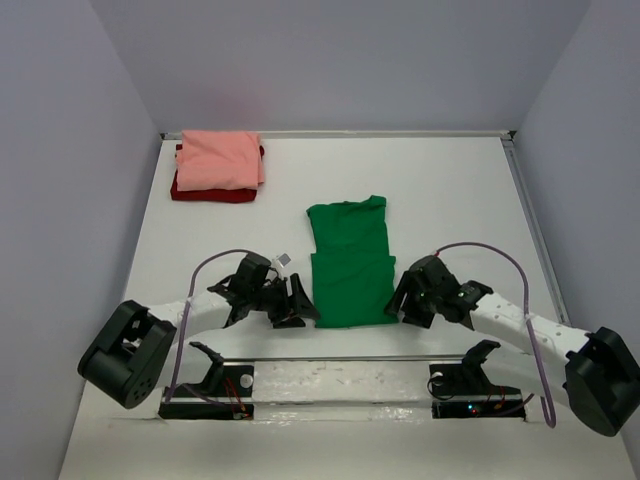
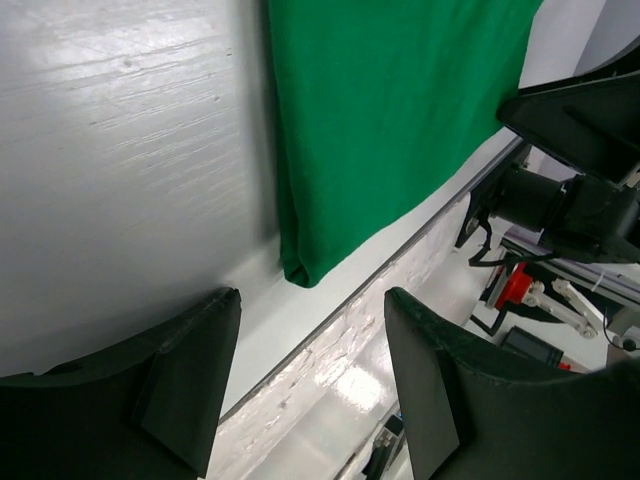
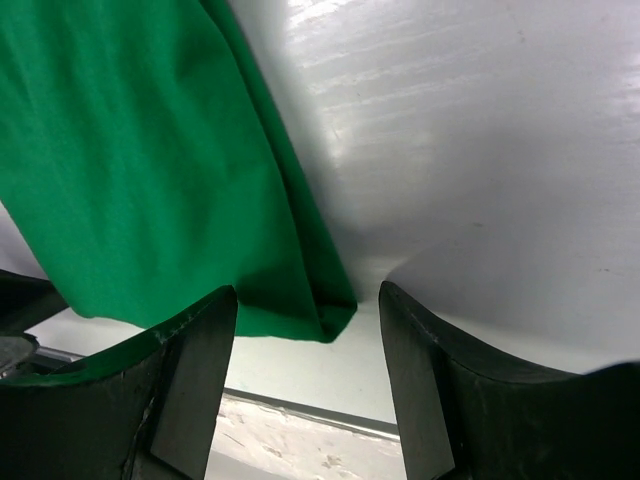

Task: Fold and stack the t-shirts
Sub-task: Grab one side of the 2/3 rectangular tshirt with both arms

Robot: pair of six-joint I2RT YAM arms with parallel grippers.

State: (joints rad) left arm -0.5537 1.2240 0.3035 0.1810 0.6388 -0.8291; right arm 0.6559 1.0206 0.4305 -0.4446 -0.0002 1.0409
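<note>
I'm holding my left pincer (image 1: 298, 303) low at the near-left corner of the green t-shirt (image 1: 348, 265), jaws standing apart w/ nothing btwn them. In the left wrist view that corner is lying just ahead of the gap, not touched. My right pincer (image 1: 405, 300) is hovering at the near-right corner, jaws also spread wide. In the right wrist view the corner is showing right in the gap, but I can't tell if it's touching.

The green shirt is lying flat, folded into a long strip, about mid-table, collar end pointing away from me.

At the far-left corner the salmon pink t-shirt (image 1: 220, 158) is sitting folded on top of the dark red t-shirt (image 1: 210, 192).

The table (image 1: 450, 190) is showing as white and glossy, w/ fine grain lines and glare streaks in both wrist views. Pale grey-lilac walls (image 1: 340, 60) are closing it in at back, left and right. A thin metal rail (image 1: 340, 358) is running along the near edge, in front of my bases.
</note>
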